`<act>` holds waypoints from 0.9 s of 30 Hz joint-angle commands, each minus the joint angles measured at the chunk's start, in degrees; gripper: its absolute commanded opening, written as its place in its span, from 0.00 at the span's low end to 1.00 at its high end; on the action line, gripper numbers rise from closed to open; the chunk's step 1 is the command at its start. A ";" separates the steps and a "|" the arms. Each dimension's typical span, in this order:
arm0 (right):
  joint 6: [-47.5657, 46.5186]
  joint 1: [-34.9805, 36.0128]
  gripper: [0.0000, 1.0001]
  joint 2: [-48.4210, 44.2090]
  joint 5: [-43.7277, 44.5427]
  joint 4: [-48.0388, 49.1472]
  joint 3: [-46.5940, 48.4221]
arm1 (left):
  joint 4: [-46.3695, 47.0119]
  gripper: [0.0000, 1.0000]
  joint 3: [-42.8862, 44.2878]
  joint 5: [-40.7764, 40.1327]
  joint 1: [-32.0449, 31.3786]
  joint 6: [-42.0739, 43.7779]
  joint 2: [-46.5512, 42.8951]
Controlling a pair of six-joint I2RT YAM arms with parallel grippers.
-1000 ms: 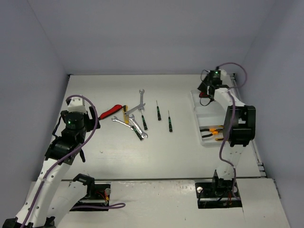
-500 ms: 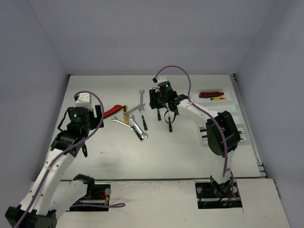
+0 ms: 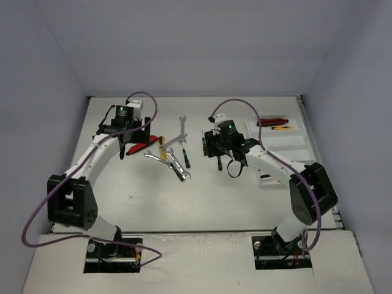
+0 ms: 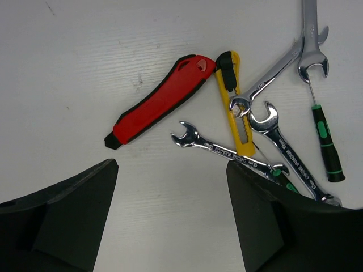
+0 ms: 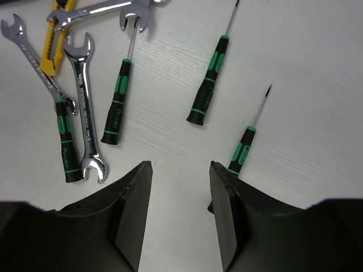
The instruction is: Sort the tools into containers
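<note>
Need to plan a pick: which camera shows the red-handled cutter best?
Left wrist: the red-handled cutter lies whole, close and unobstructed on the table. Top external shows it small, its middle partly hidden by the left arm. Right wrist does not show it at all.

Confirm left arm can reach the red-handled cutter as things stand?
Probably yes. The left gripper hangs open above the red-handled cutter, which lies flat with nothing on top. One end sits close to the yellow cutter; the rest of the handle has bare table around it.
</note>
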 commanded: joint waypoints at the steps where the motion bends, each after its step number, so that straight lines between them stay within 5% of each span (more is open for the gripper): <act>1: -0.72 -0.44 0.42 -6.03 2.67 4.88 -3.03 | 2.73 0.73 4.15 -1.87 -4.24 -7.73 5.91; 6: -0.11 -1.41 0.42 -9.51 3.07 6.26 -5.61 | 3.45 0.70 5.78 -10.17 -11.46 -11.75 12.20; 17: 2.53 -4.91 0.42 -11.74 -0.76 9.09 -8.47 | 4.44 0.64 8.16 -14.48 -12.36 -17.23 18.76; 27: 2.94 -5.15 0.42 -11.39 -1.06 9.75 -8.90 | 4.26 0.47 10.01 -14.62 -12.07 -17.06 22.22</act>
